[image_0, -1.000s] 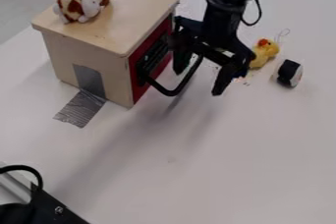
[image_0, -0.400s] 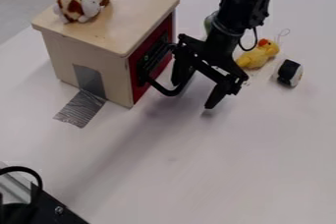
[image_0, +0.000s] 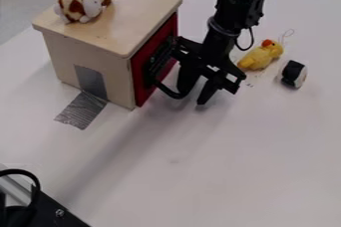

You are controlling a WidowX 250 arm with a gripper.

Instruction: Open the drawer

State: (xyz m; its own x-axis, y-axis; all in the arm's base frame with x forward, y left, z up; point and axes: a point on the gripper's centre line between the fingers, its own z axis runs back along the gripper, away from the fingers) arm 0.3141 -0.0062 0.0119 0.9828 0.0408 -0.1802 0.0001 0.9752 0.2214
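The black gripper (image_0: 192, 96) hangs low over the table at the right side of the wooden box, its two fingers pointing down with a narrow gap between them. Beside the left finger is the curved black handle (image_0: 168, 91), its outer end partly hidden by that finger; whether they touch, I cannot tell. The handle belongs to the red drawer front (image_0: 142, 91) on the box's right face. That front sits at the box, at most standing out from it by a sliver.
A spotted plush toy (image_0: 83, 3) lies on the wooden box (image_0: 126, 9), and grey tape (image_0: 83, 109) runs from its side to the white table (image_0: 220, 171). Right of the gripper are a yellow duck (image_0: 261, 56) and a black-and-white roll (image_0: 293, 74). Black equipment (image_0: 50, 208) occupies the lower left corner.
The gripper has come down and its fingers have drawn closer together, nearer the outer end of the handle. The red front appears shifted very slightly outward.
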